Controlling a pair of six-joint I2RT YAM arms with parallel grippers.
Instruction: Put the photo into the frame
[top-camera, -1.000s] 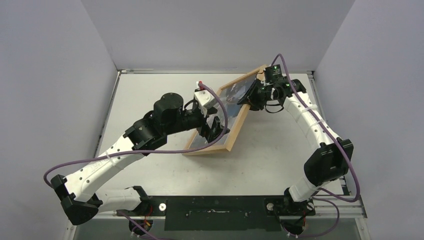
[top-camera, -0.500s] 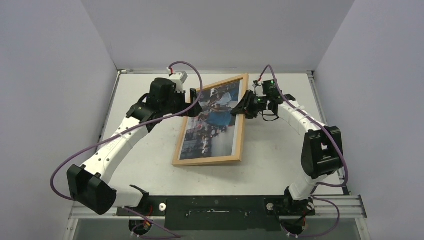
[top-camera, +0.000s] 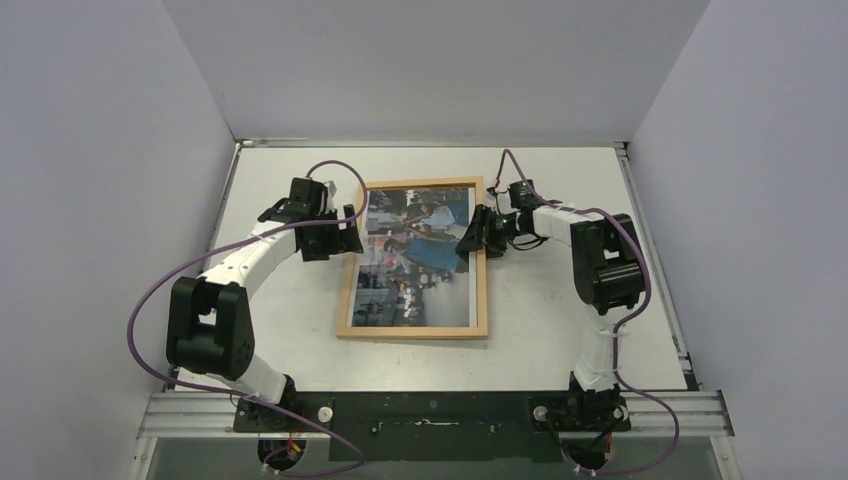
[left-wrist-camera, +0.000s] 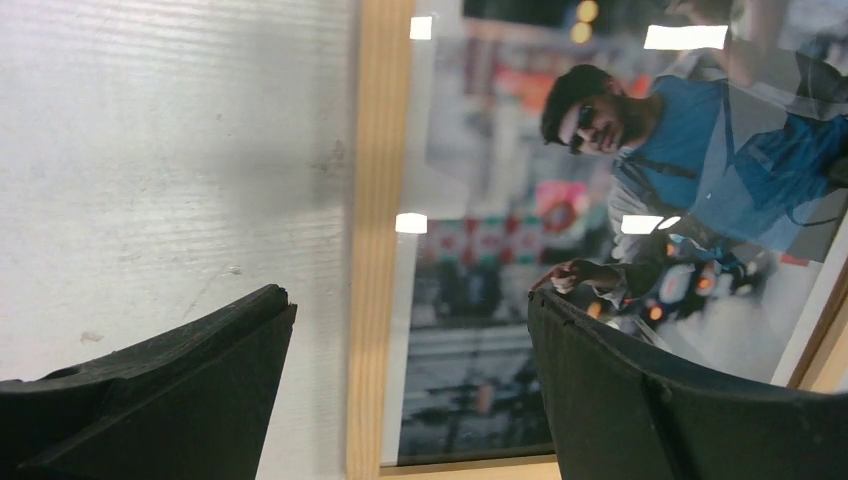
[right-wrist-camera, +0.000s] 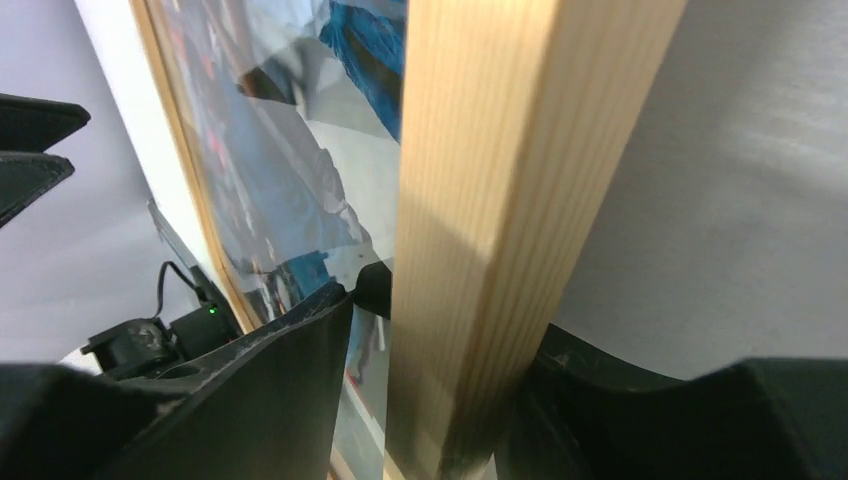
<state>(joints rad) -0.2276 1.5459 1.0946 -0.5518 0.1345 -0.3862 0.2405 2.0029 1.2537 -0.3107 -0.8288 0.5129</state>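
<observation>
photo (top-camera: 410, 280) 1, frame (top-camera: 412, 332) 1, on table (top-camera: 535, 300)

The frame (top-camera: 412, 331) is pale tan wood with fine grain; the photo (top-camera: 415, 265) shows blues, pink and grey inside a white border; the bench (top-camera: 560, 310) is off-white.

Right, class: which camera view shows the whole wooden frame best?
The top external view. There the frame shows all four bars, with the photo inside them. The left wrist view shows only one long bar, a bottom corner and a piece of the opposite bar. The right wrist view shows a single bar very close up, filling the middle of the picture.
</observation>
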